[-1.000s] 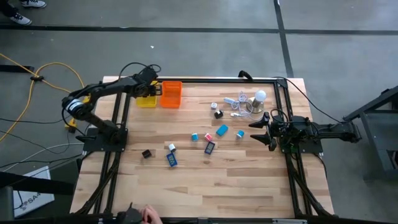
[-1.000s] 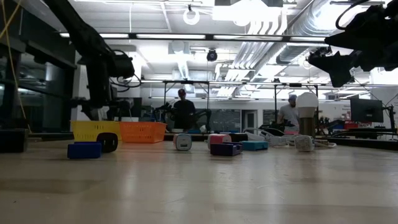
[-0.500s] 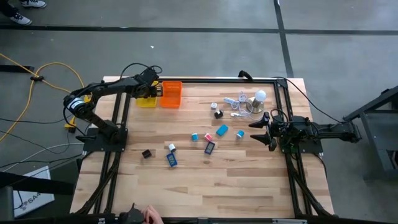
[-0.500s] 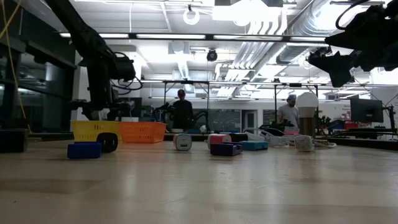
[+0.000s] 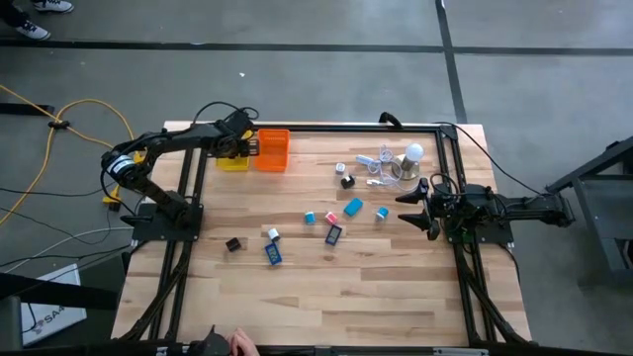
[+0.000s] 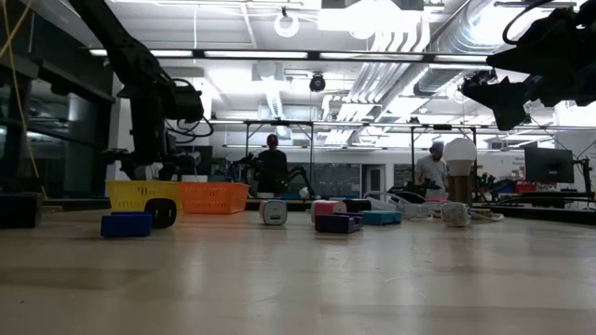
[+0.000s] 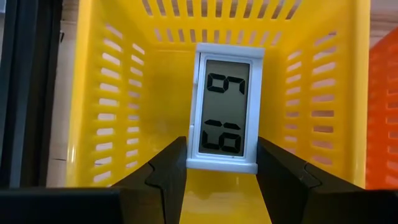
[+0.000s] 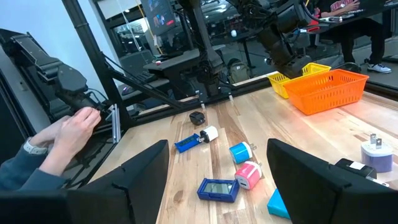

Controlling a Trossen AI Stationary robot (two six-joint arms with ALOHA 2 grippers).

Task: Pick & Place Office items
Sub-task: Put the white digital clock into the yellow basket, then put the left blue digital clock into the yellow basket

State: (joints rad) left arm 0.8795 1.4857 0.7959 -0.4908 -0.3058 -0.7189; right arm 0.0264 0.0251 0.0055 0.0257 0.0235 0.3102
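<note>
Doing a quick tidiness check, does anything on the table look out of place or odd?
Mostly no. A light bulb and a tangled white cable sit among the office items, and neither looks like one of them.

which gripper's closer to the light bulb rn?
Right. The right gripper hovers just beside the light bulb, on the table's right side, jaws open. The left gripper is far across the table, over the yellow basket, holding a small white display.

Left gripper [image 5: 240,146] is parked over the yellow basket [image 5: 233,160] next to the orange basket [image 5: 272,150], small office items [image 5: 330,222] are scattered mid-table, and the right gripper [image 5: 413,208] is kept near them.
</note>
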